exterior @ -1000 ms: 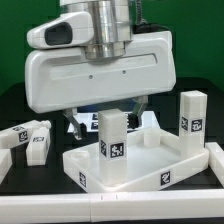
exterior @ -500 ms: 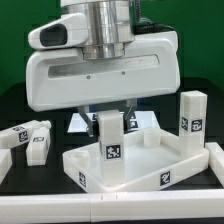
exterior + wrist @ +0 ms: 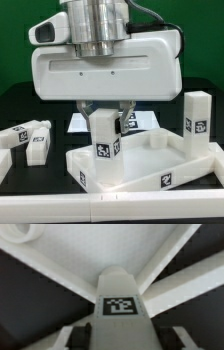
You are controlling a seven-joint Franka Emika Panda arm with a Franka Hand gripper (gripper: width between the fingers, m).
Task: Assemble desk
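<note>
Desk top [image 3: 130, 172] lies flat on the black table [image 3: 40, 190], toward the table's front edge, with its raised rim pointing up like a shallow tray. The held leg [image 3: 103, 150] stands inside it, at the front corner on the exterior view's left, and it leans a little. A small black-and-white tag on it faces the camera. The big white gripper [image 3: 105, 120] hangs right above it. Its two dark fingers [image 3: 127, 118] press on the top part, one on each side, so the gripper is clenched on the held leg. In the wrist view the held leg [image 3: 118, 291] points away from the camera with its tag easy to see, and the white desk top [image 3: 120, 252] spreads out behind it over the dark table. An upright leg [image 3: 194, 118] stands at the desk top's far corner on the exterior view's right; I cannot tell if it is inside the rim or just outside. Two lying legs [image 3: 28, 137] rest on the table, well apart from the desk top, toward the table's edge on the exterior view's left. A white block [image 3: 214, 158] sits just beside the desk top on the exterior view's right, partly cut off.
</note>
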